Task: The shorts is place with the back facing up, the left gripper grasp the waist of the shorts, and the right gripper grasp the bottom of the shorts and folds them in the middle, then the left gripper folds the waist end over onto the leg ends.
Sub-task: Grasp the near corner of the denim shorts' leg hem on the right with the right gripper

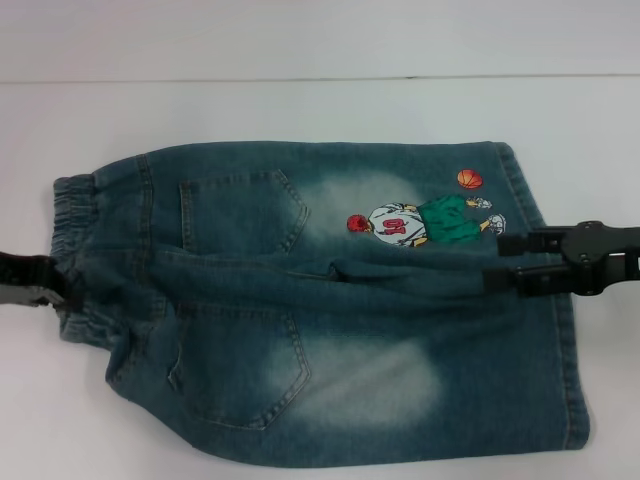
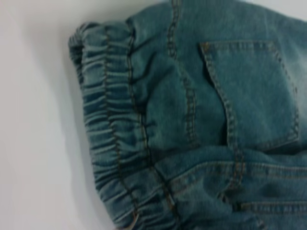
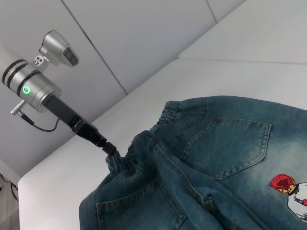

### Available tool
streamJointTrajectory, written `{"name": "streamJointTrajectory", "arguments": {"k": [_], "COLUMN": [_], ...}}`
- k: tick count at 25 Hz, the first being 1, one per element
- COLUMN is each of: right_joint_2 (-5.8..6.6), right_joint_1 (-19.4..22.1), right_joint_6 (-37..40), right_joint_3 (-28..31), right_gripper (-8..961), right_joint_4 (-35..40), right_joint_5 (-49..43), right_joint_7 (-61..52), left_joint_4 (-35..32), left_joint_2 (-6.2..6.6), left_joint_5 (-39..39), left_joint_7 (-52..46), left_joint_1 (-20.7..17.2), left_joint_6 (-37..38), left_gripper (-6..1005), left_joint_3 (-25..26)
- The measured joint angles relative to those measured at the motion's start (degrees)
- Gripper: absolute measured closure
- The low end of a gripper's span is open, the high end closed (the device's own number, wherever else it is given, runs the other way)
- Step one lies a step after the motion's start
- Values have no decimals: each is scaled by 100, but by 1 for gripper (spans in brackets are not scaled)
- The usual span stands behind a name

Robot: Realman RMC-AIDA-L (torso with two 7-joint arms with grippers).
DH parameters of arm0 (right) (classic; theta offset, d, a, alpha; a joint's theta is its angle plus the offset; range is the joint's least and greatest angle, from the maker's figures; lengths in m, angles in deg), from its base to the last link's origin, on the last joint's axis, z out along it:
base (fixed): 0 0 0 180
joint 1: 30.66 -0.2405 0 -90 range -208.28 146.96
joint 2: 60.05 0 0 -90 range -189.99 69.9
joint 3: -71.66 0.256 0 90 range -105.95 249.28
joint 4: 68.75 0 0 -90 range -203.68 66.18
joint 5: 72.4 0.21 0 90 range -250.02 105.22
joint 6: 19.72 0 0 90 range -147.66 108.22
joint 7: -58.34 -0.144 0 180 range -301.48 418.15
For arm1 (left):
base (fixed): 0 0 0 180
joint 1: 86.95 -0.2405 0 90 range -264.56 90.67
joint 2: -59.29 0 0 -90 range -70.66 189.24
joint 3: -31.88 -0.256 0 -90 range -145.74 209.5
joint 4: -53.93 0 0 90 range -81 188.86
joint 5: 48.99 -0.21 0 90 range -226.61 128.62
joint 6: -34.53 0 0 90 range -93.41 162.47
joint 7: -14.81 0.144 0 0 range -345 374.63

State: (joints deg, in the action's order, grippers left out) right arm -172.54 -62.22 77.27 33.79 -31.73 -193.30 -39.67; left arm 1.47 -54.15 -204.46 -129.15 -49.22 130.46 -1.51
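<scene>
The blue denim shorts lie spread on the white table, back pockets up, waist to the left and leg ends to the right. A basketball-player patch marks the far leg. At the left edge my left gripper is shut on the middle of the elastic waist. In the right wrist view the left gripper pinches the waistband, which bunches and lifts there. Over the leg hems on the right, my right gripper stands open, its two fingers apart over the gap between the legs.
White table surface surrounds the shorts, with a white wall behind the far edge. The near leg runs down to the bottom border of the head view.
</scene>
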Motion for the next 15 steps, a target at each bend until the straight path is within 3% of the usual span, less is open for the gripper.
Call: {"name": "streamJointTrajectory", "arguments": {"k": [5,9,12,15], "right_joint_2": [106,282,390,380], "right_joint_1": [-17,-76,-224,-397], "right_joint_6": [41,326,673,994], "right_joint_3": [-63,-264,-308,-340], "right_gripper": [55,57,59,60], "right_joint_4": [7,18,194,553], "right_joint_5": [-14,-92,-475,-1257], "right_joint_7": [-133,-381,-777,-1118], "left_joint_4": [16,41,42,22], "left_joint_2": [12,15,22,24], "left_joint_5": [20,20,20,21], "left_joint_7": [-3,-1,-1,0], "left_joint_1": [11,16,34,69], "left_joint_6": [-64,-76,-68,-36], "left_gripper": [988,988,988,988], "left_joint_3": [10,10,-1,-22]}}
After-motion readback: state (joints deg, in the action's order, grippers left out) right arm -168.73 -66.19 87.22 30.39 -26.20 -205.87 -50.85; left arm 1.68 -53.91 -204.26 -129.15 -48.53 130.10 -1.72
